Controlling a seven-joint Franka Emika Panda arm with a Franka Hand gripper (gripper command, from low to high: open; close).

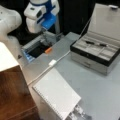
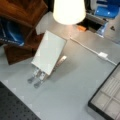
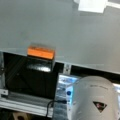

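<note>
Hanging over the dark recessed opening (image 1: 37, 51) at the grey table's (image 1: 95, 90) far left edge, the white-and-blue gripper (image 1: 46, 37) has nothing visibly in it; how wide it stands I cannot tell. Just right lies a small orange block (image 1: 48, 50) on the opening's rim. Farther right: white cable adapter (image 1: 52, 62), white spiral notebook (image 1: 56, 93), open grey compartment case (image 1: 96, 52).

I count one orange block (image 1: 48, 50), one notebook (image 1: 57, 93), one open case (image 1: 96, 53), one lamp (image 2: 68, 11), one cable (image 1: 47, 67), my one gripper (image 1: 46, 37).
</note>
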